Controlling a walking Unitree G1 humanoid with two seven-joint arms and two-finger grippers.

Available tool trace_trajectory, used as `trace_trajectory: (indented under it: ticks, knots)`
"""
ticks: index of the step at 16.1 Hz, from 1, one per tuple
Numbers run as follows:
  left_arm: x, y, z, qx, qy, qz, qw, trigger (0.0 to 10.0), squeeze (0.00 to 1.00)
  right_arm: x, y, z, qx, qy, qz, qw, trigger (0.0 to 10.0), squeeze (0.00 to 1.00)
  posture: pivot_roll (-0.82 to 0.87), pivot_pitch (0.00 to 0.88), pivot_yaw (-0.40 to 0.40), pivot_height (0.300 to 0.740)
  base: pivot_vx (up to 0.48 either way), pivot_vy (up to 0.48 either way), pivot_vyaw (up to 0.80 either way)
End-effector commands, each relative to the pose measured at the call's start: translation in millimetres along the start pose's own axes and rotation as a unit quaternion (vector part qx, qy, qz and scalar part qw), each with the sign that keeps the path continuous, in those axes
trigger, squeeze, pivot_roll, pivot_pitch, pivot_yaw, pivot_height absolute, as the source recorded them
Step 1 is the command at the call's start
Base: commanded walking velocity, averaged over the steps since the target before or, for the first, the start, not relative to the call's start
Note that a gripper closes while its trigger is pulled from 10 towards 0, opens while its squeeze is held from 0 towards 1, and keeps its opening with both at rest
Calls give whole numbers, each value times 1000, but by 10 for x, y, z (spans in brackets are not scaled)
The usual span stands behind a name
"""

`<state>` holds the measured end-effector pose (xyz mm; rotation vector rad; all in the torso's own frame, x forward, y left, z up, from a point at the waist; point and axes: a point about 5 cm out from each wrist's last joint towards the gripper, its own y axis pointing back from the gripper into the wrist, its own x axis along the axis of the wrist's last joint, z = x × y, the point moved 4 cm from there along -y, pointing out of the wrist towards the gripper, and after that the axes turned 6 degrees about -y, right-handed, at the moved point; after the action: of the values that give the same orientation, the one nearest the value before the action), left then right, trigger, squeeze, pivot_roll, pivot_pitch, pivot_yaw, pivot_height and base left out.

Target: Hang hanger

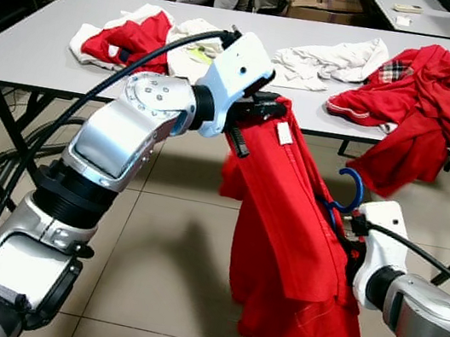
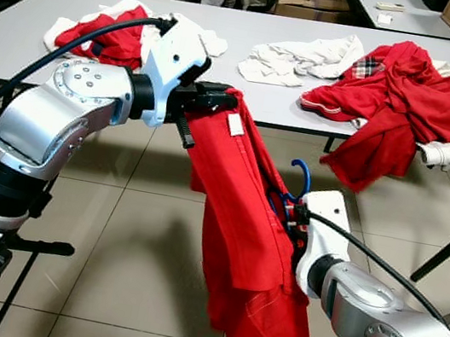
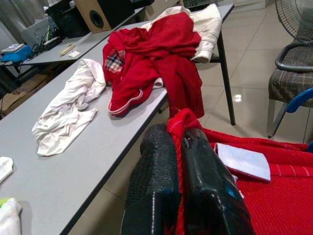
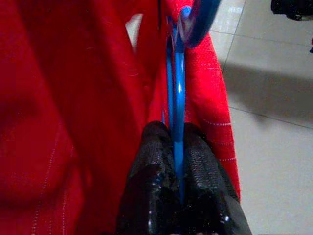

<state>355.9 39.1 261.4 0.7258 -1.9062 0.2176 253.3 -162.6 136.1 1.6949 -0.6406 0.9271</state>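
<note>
A red shirt point(image 1: 288, 257) hangs in the air in front of a grey table point(image 1: 47, 44). My left gripper point(image 1: 263, 108) is shut on the shirt's collar edge beside its white label point(image 3: 243, 161), holding it up at table height. A blue hanger point(image 1: 351, 190) pokes its hook out on the shirt's right side, its body hidden inside the cloth. My right gripper point(image 4: 177, 166), lower and to the right, is shut on the hanger's blue bar point(image 4: 176, 103), with red cloth pressing on both sides.
On the table lie a red and white heap point(image 1: 130, 36) at the left, a white garment point(image 1: 330, 58) in the middle and a red garment point(image 1: 431, 99) draped over the right edge. The floor below is tiled. A chair point(image 3: 291, 68) stands beyond the table's end.
</note>
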Motion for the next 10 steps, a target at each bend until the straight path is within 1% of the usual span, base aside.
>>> trace_trajectory:
  ticks: [1, 4, 5, 6, 7, 8, 9, 10]
  knots:
    - [45, 43, -66, 14, -10, 5, 1000, 0, 0, 4, -1, 21, -6, -1, 0, 1000, 10000, 0, -112, 0, 88, 740, 0, 0, 0]
    - [45, 43, -66, 14, -10, 5, 1000, 0, 0, 4, -1, 21, -6, -1, 0, 1000, 10000, 0, -112, 0, 88, 740, 0, 0, 0]
    - [50, 39, -57, 13, -9, 8, 1000, 0, 0, -15, -14, 147, -48, 38, -3, 998, 10000, 0, -111, 0, 87, 740, 0, 0, 0]
    - [-244, 58, 179, -35, 12, -15, 999, 0, 0, 200, -243, 114, -3, -3, 92, 996, 10000, 0, -123, 0, 57, 740, 0, 0, 0]
    - [-244, 58, 179, -35, 12, -15, 999, 0, 0, 200, -243, 114, -3, -3, 92, 996, 10000, 0, -123, 0, 57, 740, 0, 0, 0]
    - [-410, 84, 299, -55, 21, -32, 998, 0, 0, 289, -333, 61, 28, -28, 132, 991, 10000, 0, -122, 0, 55, 740, 0, 0, 0]
    - [-525, 115, 343, -56, 18, -51, 997, 0, 0, 255, -401, 42, 36, -28, 126, 991, 10000, 0, -117, 0, 47, 740, 0, 0, 0]
    - [-562, 126, 359, -56, 17, -57, 997, 0, 0, 241, -428, 35, 38, -28, 124, 991, 10000, 0, -117, 0, 47, 740, 0, 0, 0]
